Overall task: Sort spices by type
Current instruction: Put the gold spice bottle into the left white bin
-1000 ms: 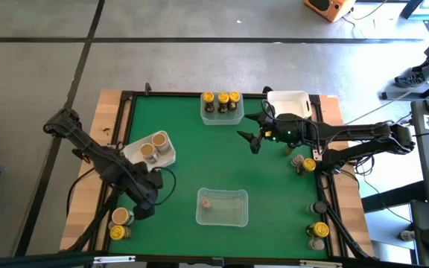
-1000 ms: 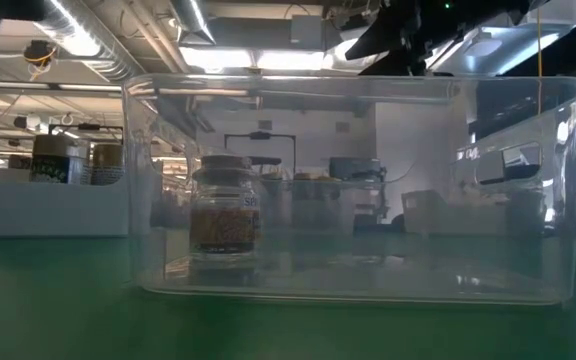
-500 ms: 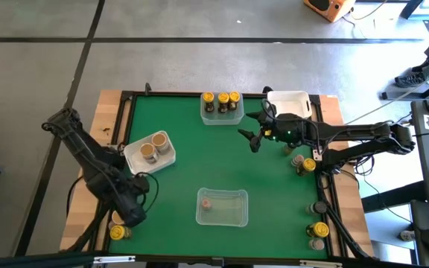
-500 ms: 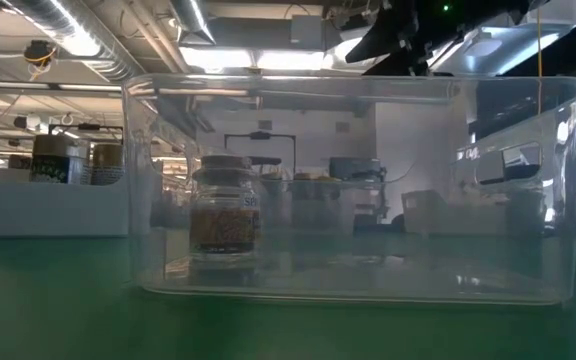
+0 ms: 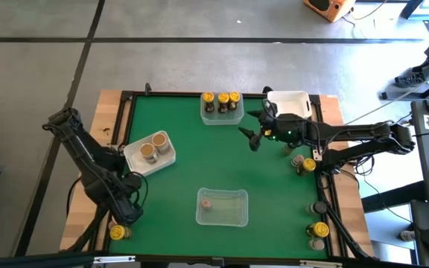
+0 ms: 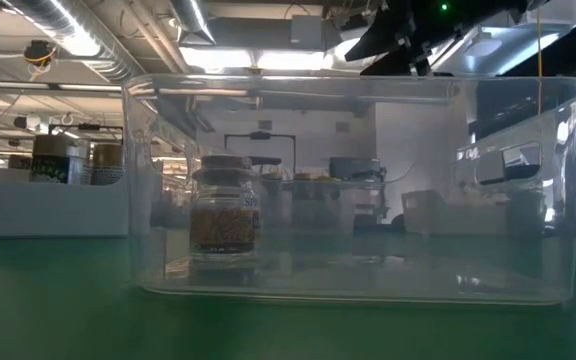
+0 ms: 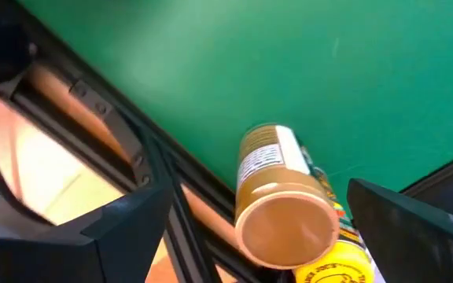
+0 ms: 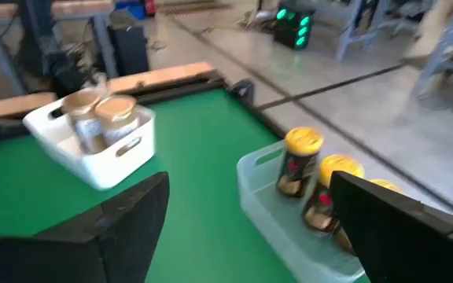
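Note:
My left gripper point(image 5: 124, 215) point(image 7: 258, 200) is open at the table's near-left corner. It hangs over a tan-lidded spice jar point(image 7: 283, 211), one finger on each side and both apart from it. That jar stands by a yellow-lidded jar point(image 5: 116, 232) point(image 7: 340, 267). My right gripper point(image 5: 246, 126) point(image 8: 246, 212) is open in the air near the far clear tub point(image 5: 234, 117) point(image 8: 258, 181), which holds three yellow-lidded jars. A white tub point(image 5: 134, 155) point(image 8: 93, 161) holds two tan-lidded jars. The near clear tub point(image 5: 233, 212) point(image 6: 528, 200) holds one pinkish-lidded jar point(image 5: 207, 202) point(image 6: 225, 215).
Several loose jars stand along the table's right edge: a group by my right arm point(image 5: 304, 163) and another at the near-right corner point(image 5: 319, 230). A white tub point(image 5: 289, 99) sits at the far right. The black table frame point(image 7: 144, 169) runs close to my left gripper.
My left gripper has moved toward the table's left edge and now covers the tan-lidded jar that showed beside it in the high view a second ago. My right arm has kept still.

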Robot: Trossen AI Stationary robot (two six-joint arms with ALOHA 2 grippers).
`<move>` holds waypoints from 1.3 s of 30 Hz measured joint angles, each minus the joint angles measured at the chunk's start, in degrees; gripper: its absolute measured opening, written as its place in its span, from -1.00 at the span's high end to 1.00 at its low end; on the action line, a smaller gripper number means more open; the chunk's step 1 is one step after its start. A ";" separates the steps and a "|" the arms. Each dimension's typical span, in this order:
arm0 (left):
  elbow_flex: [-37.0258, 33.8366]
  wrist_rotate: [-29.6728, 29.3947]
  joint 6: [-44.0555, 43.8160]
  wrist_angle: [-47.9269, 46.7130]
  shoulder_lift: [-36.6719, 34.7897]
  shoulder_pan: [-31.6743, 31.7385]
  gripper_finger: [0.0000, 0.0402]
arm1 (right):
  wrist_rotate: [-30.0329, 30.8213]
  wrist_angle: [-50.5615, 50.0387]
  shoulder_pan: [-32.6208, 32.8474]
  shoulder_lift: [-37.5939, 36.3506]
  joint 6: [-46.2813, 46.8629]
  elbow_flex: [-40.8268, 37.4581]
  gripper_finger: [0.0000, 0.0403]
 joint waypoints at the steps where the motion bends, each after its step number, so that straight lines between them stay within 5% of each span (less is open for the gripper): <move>1: -0.38 0.42 -0.58 0.44 0.00 0.00 -0.88 | 1.08 1.00 0.00 0.00 -0.82 0.00 -0.74; 15: -1.49 -2.58 -4.65 3.63 0.00 -2.05 -0.88 | 1.29 8.65 -0.02 0.03 -3.65 0.02 -0.74; 35: -2.31 1.33 -10.26 8.84 6.86 -8.78 -0.87 | 1.22 11.70 0.00 2.38 -2.50 0.04 -0.74; 39: -4.55 1.51 -12.20 13.49 6.86 -9.23 -0.75 | 1.22 11.79 0.00 2.71 -2.49 0.04 -0.74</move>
